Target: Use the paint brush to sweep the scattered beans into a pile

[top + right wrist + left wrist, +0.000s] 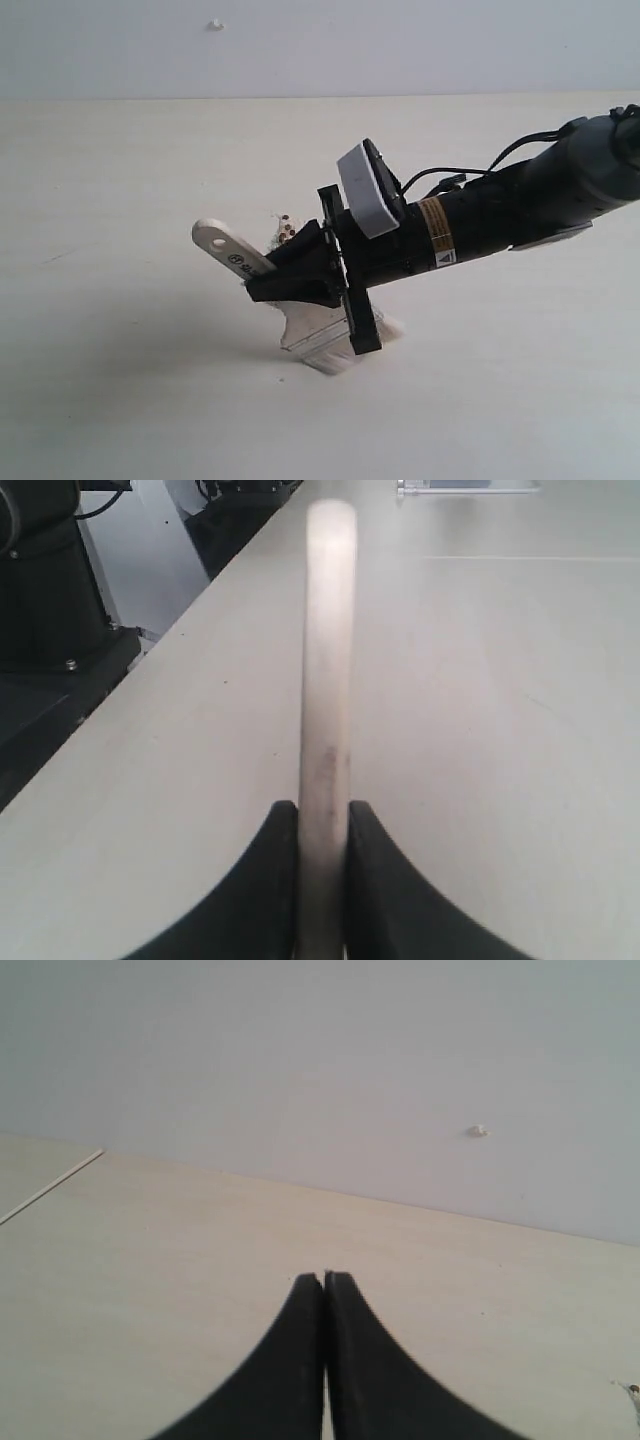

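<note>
A pale beige table [120,400] stretches ahead of the jaws of the left gripper [323,1276] up to a plain, light grey-blue wall [320,45], which carries one small white lump [480,1130] well beyond those jaws. To one side of the jaws of the right gripper [323,805] the table ends in a straight edge, and past it stand a dark machine base [40,590] and a light grey panel [150,560]. The light is soft and even, and shadows are faint.
</note>
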Available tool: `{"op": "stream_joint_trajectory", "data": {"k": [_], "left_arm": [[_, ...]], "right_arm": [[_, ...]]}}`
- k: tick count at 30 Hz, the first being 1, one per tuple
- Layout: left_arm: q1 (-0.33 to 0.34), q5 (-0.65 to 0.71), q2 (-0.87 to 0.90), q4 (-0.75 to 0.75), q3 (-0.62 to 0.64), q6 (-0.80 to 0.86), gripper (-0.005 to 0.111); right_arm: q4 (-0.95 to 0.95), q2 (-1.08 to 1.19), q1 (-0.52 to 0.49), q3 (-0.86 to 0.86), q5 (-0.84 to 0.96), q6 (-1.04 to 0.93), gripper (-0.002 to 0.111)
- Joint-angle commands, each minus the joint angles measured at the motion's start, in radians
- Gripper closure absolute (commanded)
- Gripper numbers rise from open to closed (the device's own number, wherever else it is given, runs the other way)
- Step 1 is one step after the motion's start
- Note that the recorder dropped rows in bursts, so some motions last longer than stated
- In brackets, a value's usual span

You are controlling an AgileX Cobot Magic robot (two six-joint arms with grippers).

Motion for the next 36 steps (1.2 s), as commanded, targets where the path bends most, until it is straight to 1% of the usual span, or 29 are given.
{"op": "stream_joint_trajectory", "data": {"k": [1,14,19,22,29,36], "left_arm": [[-0.004,-0.001,-0.003,-0.006,0.005,-0.003,0.107],[-0.004,-0.001,-0.003,-0.006,0.005,-0.003,0.107],[-0.004,-0.001,-0.003,-0.006,0.005,-0.003,0.107],[-0.004,-0.001,-0.003,-0.006,0.005,-0.003,0.107],[-0.004,-0.001,-0.003,-0.006,0.005,-0.003,0.107],[-0.004,-0.001,-0.003,-0.006,0.005,-0.003,0.107]], "right_arm": [[0.045,0.02,-0.006,-0.026,0.01,-0.083,0.108],[-0.048,0.136,-0.006,-0.248,0.01,0.013,0.108],[-0.144,0.129,-0.006,-0.308,0.01,0.139,0.108],[-0.161,0.101,-0.006,-0.315,0.01,0.202,0.108],[-0.159,-0.043,-0.006,-0.315,0.01,0.394,0.108],[-0.155,-0.193,-0.006,-0.315,0.01,0.484,0.108]]}}
